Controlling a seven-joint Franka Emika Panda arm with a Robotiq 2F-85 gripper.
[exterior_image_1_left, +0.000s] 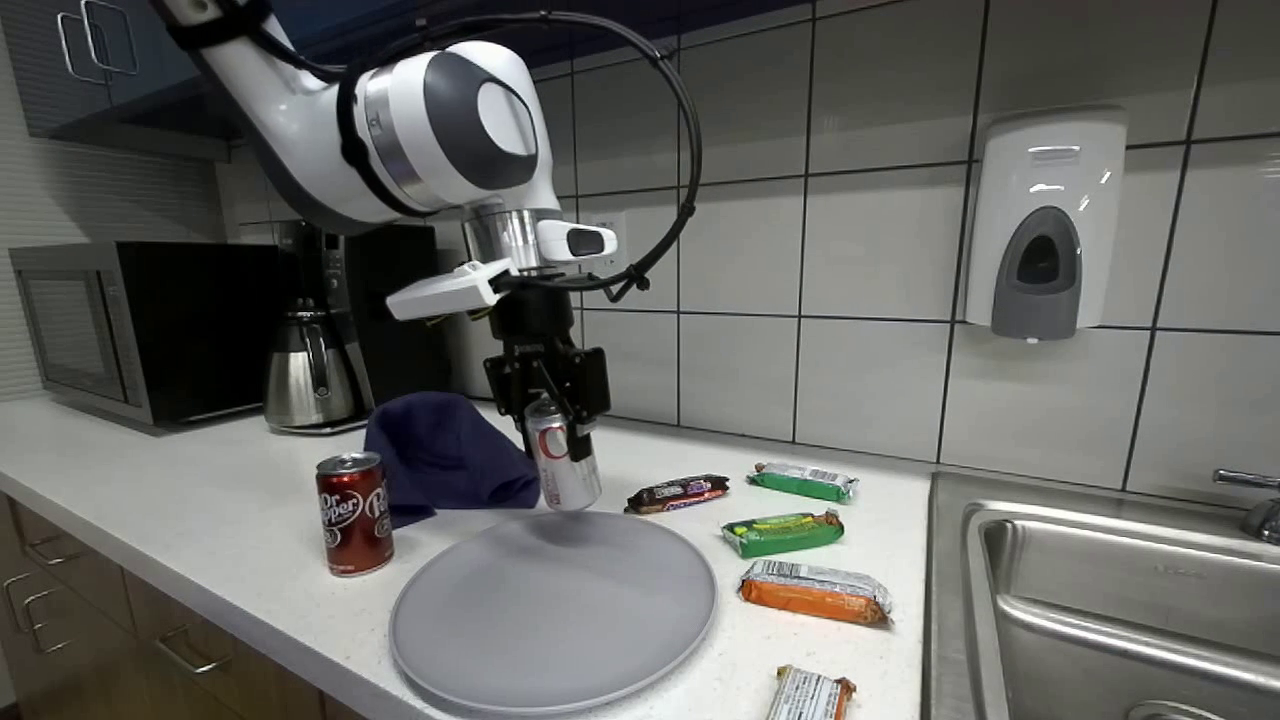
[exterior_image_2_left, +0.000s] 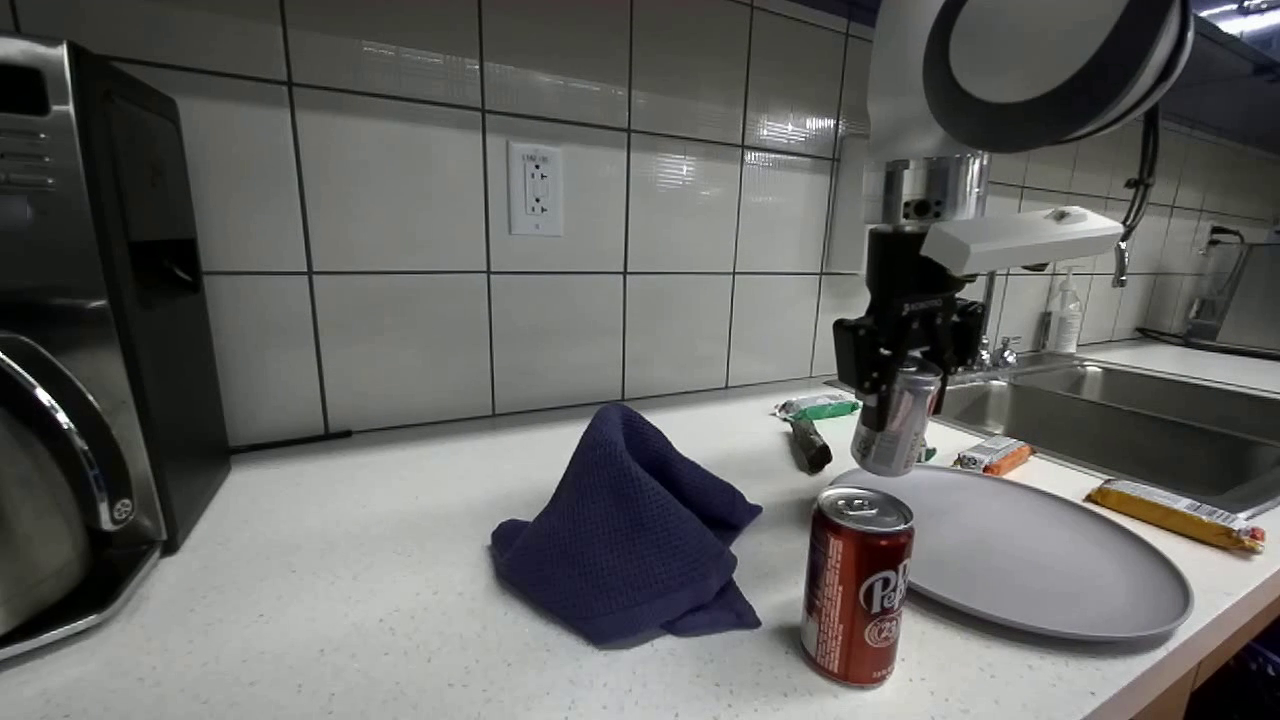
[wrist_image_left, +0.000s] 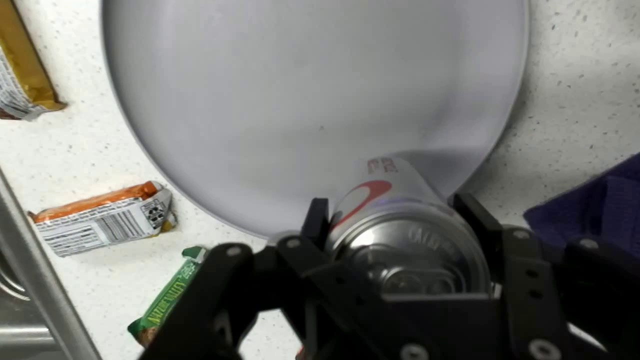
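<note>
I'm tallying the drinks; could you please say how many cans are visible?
2: a silver can held in the claw, and a Dr Pepper can upright on the counter. The cloth could hide more.

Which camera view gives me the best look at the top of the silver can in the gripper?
The wrist view: it looks down on the silver can, so much of the lid and part of the pull tab show. Both exterior views show mainly the can's tilted side, partly covered by the gripper.
</note>
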